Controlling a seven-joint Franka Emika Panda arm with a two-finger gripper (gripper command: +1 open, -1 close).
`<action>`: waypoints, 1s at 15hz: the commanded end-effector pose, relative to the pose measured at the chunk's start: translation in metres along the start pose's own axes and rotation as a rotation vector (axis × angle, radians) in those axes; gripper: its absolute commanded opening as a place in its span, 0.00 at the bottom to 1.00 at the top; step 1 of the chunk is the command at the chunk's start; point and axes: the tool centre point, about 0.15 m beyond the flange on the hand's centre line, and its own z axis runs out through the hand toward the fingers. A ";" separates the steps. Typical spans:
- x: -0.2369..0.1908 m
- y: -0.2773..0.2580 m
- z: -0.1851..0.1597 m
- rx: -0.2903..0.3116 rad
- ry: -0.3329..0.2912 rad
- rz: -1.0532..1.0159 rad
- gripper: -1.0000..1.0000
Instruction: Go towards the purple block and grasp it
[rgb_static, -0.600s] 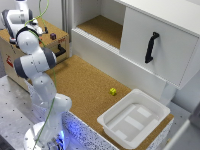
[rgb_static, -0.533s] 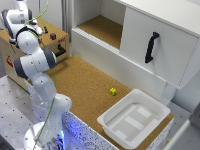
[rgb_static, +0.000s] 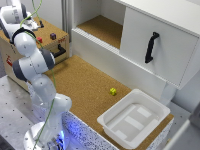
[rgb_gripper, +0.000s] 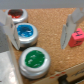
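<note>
The purple block is a tiny dark cube on the cork top of a wooden box at the exterior view's left. A tiny red block lies close to it, nearer the arm. My gripper hovers over the same box top, a short way from the purple block on the red block's side. In the wrist view my gripper is open with nothing between its fingers. The red block shows just outside one finger. The purple block is out of the wrist view.
Red, blue and green round buttons sit under the gripper. A yellow-green cube lies on the cork floor. A white tray stands at the front right. A white cabinet door with a black handle is behind.
</note>
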 end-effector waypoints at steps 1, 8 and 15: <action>0.023 0.080 0.017 0.020 -0.053 -0.076 1.00; 0.049 0.182 0.048 0.078 0.060 -0.184 1.00; 0.097 0.219 0.090 0.107 0.056 -0.271 1.00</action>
